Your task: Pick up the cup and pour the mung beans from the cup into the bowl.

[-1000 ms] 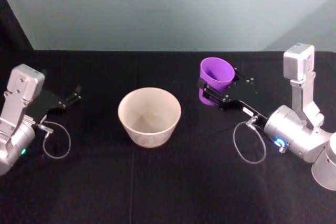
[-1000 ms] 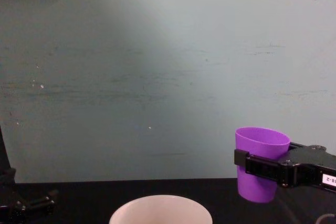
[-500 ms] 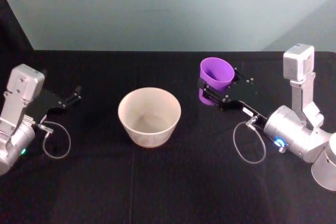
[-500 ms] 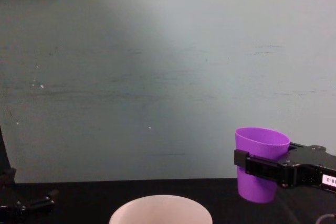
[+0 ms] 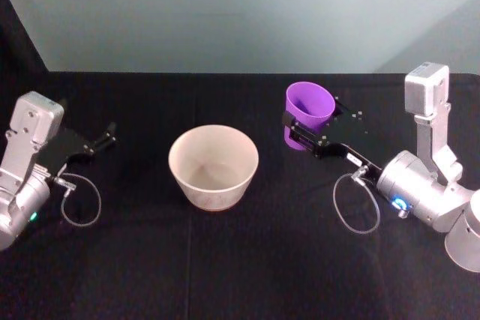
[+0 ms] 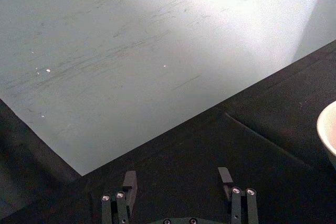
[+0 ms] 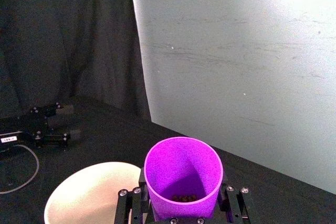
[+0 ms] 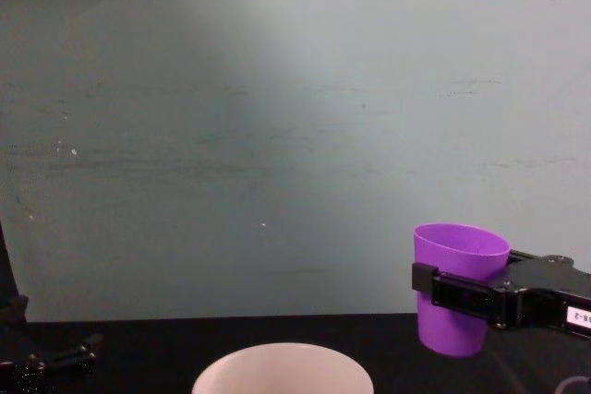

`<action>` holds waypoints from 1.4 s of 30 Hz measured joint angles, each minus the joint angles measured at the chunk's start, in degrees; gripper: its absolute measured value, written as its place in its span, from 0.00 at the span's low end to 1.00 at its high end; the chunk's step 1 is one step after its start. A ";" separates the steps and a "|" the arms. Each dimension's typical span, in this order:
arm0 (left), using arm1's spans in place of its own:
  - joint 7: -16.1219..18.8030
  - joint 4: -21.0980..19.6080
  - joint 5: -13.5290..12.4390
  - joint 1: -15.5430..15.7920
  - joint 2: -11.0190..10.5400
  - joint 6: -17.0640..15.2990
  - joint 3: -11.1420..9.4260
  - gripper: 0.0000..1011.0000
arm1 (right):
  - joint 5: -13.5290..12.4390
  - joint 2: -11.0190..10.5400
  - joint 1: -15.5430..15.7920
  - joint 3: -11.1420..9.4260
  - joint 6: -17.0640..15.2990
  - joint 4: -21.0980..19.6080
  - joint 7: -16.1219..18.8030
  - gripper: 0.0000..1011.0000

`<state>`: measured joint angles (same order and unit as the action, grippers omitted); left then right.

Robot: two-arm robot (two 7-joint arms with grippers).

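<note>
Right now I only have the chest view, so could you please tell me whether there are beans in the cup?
Observer: Yes, the right wrist view shows a few dark beans at the bottom of the cup.
Operator: Thank you. Is anything in the bowl?
Observer: The head view shows the bowl with no beans inside.
Operator: And the left gripper?
Observer: The left wrist view shows the left gripper open, holding nothing.

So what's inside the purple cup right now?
A few small dark beans sit at the bottom of the cup; its near wall hides the rest of the floor.
</note>
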<state>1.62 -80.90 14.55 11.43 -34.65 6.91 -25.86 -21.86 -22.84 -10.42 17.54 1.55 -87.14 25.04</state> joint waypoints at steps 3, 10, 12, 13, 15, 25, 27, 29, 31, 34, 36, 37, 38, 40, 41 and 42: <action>0.00 0.00 0.00 0.00 0.00 0.00 0.00 0.99 | 0.00 0.00 0.00 0.00 0.00 0.00 -0.01 0.72; 0.00 0.00 0.00 0.00 0.00 0.00 0.00 0.99 | 0.00 0.00 0.00 0.00 0.00 0.00 -0.03 0.72; 0.00 0.00 0.00 0.00 0.00 0.00 0.00 0.99 | 0.00 0.00 0.00 0.00 0.00 0.00 -0.03 0.72; 0.00 0.00 0.00 0.00 0.00 0.00 0.00 0.99 | 0.00 0.00 0.00 0.00 0.00 0.00 -0.03 0.72; 0.00 0.00 0.00 0.00 0.00 0.00 0.00 0.99 | 0.00 0.00 0.00 0.00 0.00 0.00 -0.03 0.72; 0.00 0.00 0.00 0.00 0.00 0.00 0.00 0.99 | -0.01 0.00 0.00 0.00 -0.01 0.00 -0.03 0.72; 0.00 0.00 0.00 0.00 0.00 0.00 0.00 0.99 | 0.00 0.00 0.00 0.00 -0.01 0.00 -0.03 0.72; 0.00 0.00 0.00 0.00 0.00 0.00 0.00 0.99 | -0.01 0.00 0.00 0.00 -0.01 0.00 -0.03 0.72; 0.00 0.00 0.00 0.00 0.00 0.00 0.00 0.99 | -0.01 0.00 0.00 0.00 -0.01 0.00 -0.03 0.72; 0.00 0.00 0.00 0.00 0.00 0.00 0.00 0.99 | -0.01 0.00 0.00 0.00 -0.01 0.00 -0.03 0.72; 0.00 0.00 0.00 0.00 0.00 0.00 0.00 0.99 | -0.01 0.00 0.00 0.00 -0.01 0.00 -0.03 0.72; 0.00 0.00 0.00 0.00 0.00 0.00 0.00 0.99 | -0.01 0.00 0.00 0.00 -0.01 0.00 -0.03 0.72; 0.00 0.00 0.00 0.00 0.00 0.00 0.00 0.99 | -0.01 0.00 0.00 0.00 -0.01 0.00 -0.03 0.72; 0.00 0.00 0.00 0.00 0.00 0.00 0.00 0.99 | -0.01 0.00 0.00 0.00 -0.01 0.00 -0.03 0.72; 0.00 0.00 0.00 0.00 0.00 0.00 0.00 0.99 | -0.01 0.00 0.00 0.00 -0.01 0.00 -0.03 0.72; 0.00 0.00 0.00 0.00 0.00 0.00 0.00 0.99 | -0.01 0.00 0.00 0.00 -0.01 0.00 -0.03 0.72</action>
<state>1.62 -80.90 14.55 11.43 -34.64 6.91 -25.86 -21.87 -22.84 -10.42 17.54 1.54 -87.14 25.01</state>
